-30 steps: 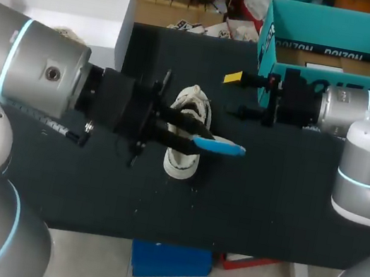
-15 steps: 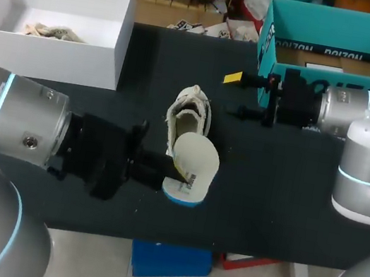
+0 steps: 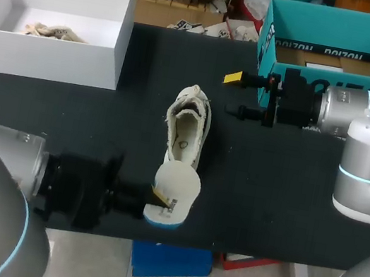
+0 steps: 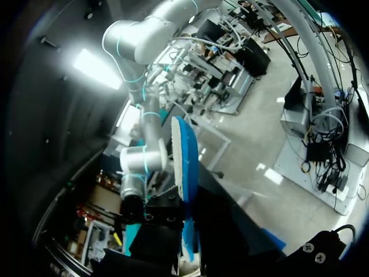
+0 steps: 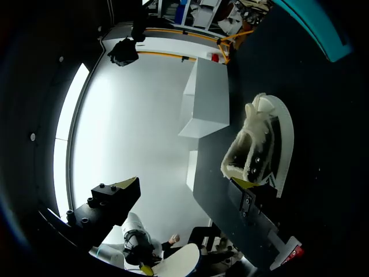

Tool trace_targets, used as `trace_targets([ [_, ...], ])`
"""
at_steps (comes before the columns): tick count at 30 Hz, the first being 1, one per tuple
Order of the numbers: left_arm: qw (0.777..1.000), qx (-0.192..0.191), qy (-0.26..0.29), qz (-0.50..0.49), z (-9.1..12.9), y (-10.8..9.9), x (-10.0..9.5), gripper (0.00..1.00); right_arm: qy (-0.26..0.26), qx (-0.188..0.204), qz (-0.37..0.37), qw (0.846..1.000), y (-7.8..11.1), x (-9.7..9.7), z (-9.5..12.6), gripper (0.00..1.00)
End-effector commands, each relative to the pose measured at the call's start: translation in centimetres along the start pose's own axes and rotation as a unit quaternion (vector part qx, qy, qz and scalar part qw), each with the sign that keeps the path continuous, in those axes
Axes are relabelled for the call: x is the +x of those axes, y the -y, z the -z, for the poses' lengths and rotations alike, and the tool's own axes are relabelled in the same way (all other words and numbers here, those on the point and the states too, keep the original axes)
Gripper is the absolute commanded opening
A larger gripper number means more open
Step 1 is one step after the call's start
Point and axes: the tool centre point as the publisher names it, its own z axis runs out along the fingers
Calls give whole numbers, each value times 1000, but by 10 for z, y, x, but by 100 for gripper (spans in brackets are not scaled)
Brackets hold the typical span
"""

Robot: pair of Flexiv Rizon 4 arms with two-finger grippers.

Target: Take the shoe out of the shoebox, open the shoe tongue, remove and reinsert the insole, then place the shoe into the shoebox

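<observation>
A white shoe (image 3: pixel 187 126) (image 5: pixel 258 151) lies on the black table (image 3: pixel 275 197) with its opening up and its heel toward the front edge. My left gripper (image 3: pixel 154 200) (image 4: pixel 182 234) is near that edge, just past the heel, shut on the insole (image 3: pixel 174 192) (image 4: pixel 184 164). The insole has a white top and a blue underside, stands tilted on its side, and is clear of the shoe. My right gripper (image 3: pixel 238 95) (image 5: pixel 185 214) stands open and holds nothing, beside the shoe's toe end and in front of the teal shoebox (image 3: pixel 338 40).
A white box (image 3: pixel 55 22) (image 5: pixel 210 107) with crumpled paper inside stands at the back left of the table. The teal shoebox fills the back right corner behind my right arm.
My left arm has drawn back toward the table's front edge, carrying the insole away from over the shoe. The insole has turned so that its white top shows from above. The right arm has kept still.
</observation>
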Motion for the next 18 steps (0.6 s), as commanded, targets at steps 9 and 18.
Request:
trace_targets([
  [9, 980, -78, 95, -159, 0, 1, 36, 0, 0, -2, 0, 1000, 1, 0, -1, 100],
  [18, 942, -113, 138, -284, -3, -21, 44, 0, 0, -2, 0, 1000, 1, 0, -1, 100],
])
